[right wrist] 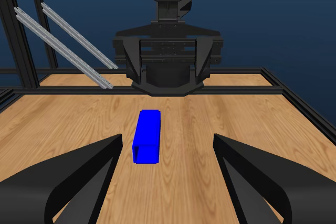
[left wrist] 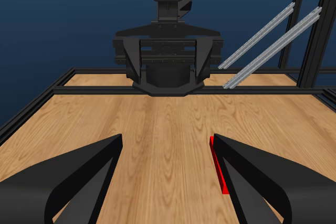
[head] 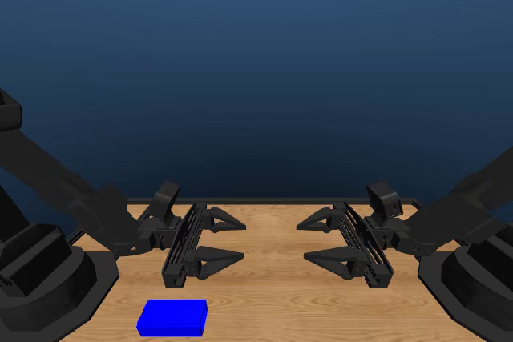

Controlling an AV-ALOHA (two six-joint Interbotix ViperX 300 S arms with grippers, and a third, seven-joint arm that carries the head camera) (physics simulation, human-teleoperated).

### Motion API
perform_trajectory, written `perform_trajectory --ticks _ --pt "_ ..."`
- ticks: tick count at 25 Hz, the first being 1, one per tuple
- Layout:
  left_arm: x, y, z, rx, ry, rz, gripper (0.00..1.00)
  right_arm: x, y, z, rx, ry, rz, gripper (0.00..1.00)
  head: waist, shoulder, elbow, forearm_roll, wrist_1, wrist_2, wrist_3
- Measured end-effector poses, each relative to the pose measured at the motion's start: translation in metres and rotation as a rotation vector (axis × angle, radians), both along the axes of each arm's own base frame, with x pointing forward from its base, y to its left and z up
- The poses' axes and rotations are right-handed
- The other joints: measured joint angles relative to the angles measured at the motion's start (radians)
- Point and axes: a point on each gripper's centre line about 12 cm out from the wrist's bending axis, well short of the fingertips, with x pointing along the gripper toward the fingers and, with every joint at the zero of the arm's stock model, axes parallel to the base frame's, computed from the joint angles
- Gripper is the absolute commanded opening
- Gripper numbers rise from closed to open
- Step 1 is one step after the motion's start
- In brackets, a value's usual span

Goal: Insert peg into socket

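Head view shows my left claw (head: 227, 239) and right claw (head: 319, 238) facing each other above the wooden desk (head: 272, 294), both spread wide and holding nothing. The blue socket (head: 172, 317) lies flat on the desk at the near edge, below my left claw and apart from it. My left wrist view catches the red peg (left wrist: 217, 167) lying on the desk, partly hidden behind one of my jaws. The socket (right wrist: 147, 136) lies across from my right claw, untouched.

Peg (left wrist: 218, 167) lies on table (left wrist: 157, 129), apart from the spread jaws
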Motion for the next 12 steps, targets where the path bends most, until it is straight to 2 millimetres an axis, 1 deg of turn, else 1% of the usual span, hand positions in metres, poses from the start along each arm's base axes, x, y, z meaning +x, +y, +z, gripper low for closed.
perform_trajectory --ticks 1,2,3,4,5,6,8,10,12 --pt "-0.001 -0.003 0.004 -0.014 -0.03 -0.006 1.0 -0.001 0.002 0.0 0.021 0.016 -0.008 1.0 0.001 0.001 -0.014 0.002 0.051 0.008 0.0" --pt "-0.001 -0.007 0.009 -0.029 -0.061 -0.014 1.0 -0.002 0.003 0.002 0.046 0.026 -0.021 1.0 0.003 0.003 -0.032 0.004 0.093 0.014 0.001" --pt "-0.002 -0.01 0.011 -0.044 -0.086 -0.023 1.0 -0.003 0.004 0.002 0.068 0.038 -0.032 1.0 0.004 0.003 -0.046 0.006 0.127 0.018 0.001" --pt "-0.002 -0.013 0.012 -0.057 -0.104 -0.03 1.0 -0.004 0.005 0.002 0.083 0.049 -0.039 1.0 0.006 0.003 -0.055 0.007 0.155 0.021 0.002" --pt "-0.002 -0.015 0.011 -0.069 -0.116 -0.037 1.0 -0.004 0.005 0.002 0.095 0.058 -0.043 1.0 0.007 0.004 -0.059 0.008 0.177 0.023 0.003" --pt "-0.002 -0.016 0.01 -0.08 -0.127 -0.041 1.0 -0.005 0.006 0.001 0.103 0.069 -0.045 1.0 0.008 0.004 -0.062 0.008 0.196 0.024 0.003" --pt "-0.001 -0.018 0.008 -0.095 -0.142 -0.046 1.0 -0.005 0.008 -0.001 0.112 0.086 -0.045 1.0 0.009 0.006 -0.065 0.008 0.222 0.024 0.005" --pt "-0.002 -0.018 0.007 -0.114 -0.148 -0.041 1.0 -0.005 0.009 -0.003 0.116 0.101 -0.044 1.0 0.009 0.009 -0.066 0.008 0.24 0.024 0.008" --pt "-0.005 -0.018 0.002 -0.138 -0.119 -0.015 1.0 -0.005 0.011 -0.004 0.118 0.116 -0.04 1.0 0.007 0.016 -0.067 0.007 0.251 0.023 0.014"
